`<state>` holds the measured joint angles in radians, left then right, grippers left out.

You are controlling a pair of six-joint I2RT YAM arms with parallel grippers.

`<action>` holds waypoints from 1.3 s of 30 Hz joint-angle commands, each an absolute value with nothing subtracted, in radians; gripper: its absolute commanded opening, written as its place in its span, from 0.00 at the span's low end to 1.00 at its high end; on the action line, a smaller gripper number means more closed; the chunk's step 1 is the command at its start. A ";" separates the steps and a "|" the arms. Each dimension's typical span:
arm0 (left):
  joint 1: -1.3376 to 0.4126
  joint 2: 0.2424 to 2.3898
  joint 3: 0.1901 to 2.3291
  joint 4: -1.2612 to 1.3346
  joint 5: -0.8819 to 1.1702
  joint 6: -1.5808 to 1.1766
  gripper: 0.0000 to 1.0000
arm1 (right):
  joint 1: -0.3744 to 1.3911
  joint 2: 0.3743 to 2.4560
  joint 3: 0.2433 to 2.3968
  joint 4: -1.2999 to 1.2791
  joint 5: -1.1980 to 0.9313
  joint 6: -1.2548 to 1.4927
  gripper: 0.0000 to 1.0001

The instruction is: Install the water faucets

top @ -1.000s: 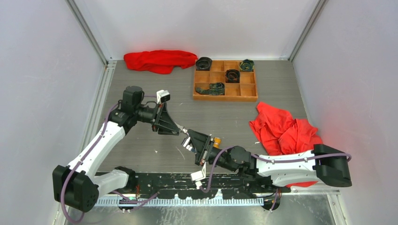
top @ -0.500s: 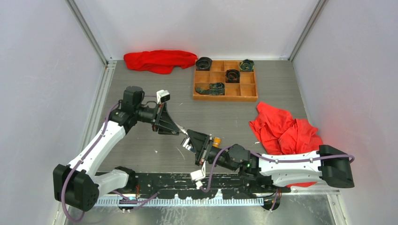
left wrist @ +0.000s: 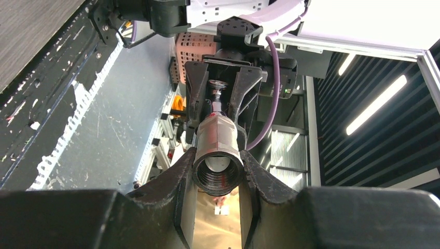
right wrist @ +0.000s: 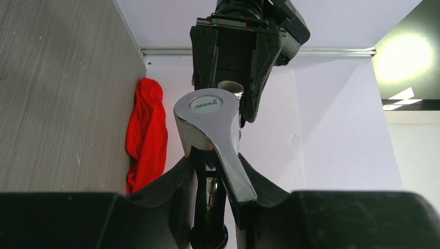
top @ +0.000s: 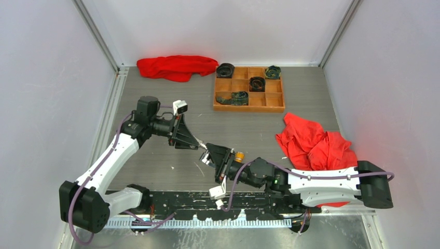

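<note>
**Holdings, largest first**

- Desk: one, grey.
- Arms: two. The left arm and right arm meet nose to nose over the near middle of the desk.
- Red cloths: two. One lies at the far edge, one is bunched at the right.
- Wooden tray: one, divided into compartments, at the far side.
- Dark rolled items: four, all in the tray. They are not part of the job.
- Faucets: one.
  - Silver faucet: one, held off the desk between both arms. The left fingers are clamped narrowly round its threaded body. The right fingers are closed tight on its chrome lever handle.


**Status of work**

- Done: the faucet does not appear installed.
- In hand: the silver faucet, gripped at both ends. Whether it is being passed across, turned or only steadied cannot be told.
- No fitting to receive a faucet shows in any view.
- Left: the silver piece is unseated. Judged to be in its early part.
</note>
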<state>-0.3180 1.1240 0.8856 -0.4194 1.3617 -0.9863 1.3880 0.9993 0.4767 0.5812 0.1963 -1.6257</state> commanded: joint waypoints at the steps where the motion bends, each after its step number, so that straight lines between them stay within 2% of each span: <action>1: -0.316 1.113 0.906 -0.403 1.402 -0.983 0.00 | 1.395 1.017 0.513 0.549 0.238 -1.559 0.00; 11: -0.314 1.095 0.880 -0.384 1.379 -0.990 0.00 | 1.387 1.019 0.449 0.742 0.097 -1.367 0.00; 20: -0.315 1.053 0.821 -0.251 1.338 -1.100 0.00 | 1.385 1.046 0.425 0.872 0.100 -1.285 0.00; 33: -0.315 0.968 0.643 0.207 1.208 -1.408 0.00 | 1.359 1.081 0.383 1.079 0.105 -1.095 0.00; 39: -0.316 0.940 0.610 0.278 1.157 -1.450 0.00 | 1.328 1.102 0.356 1.199 0.057 -0.960 0.00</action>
<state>-0.3168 0.9787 0.6109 0.1219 1.2121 -1.3914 1.3407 1.0946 0.3611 0.9756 0.1085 -1.0874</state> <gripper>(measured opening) 0.308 0.334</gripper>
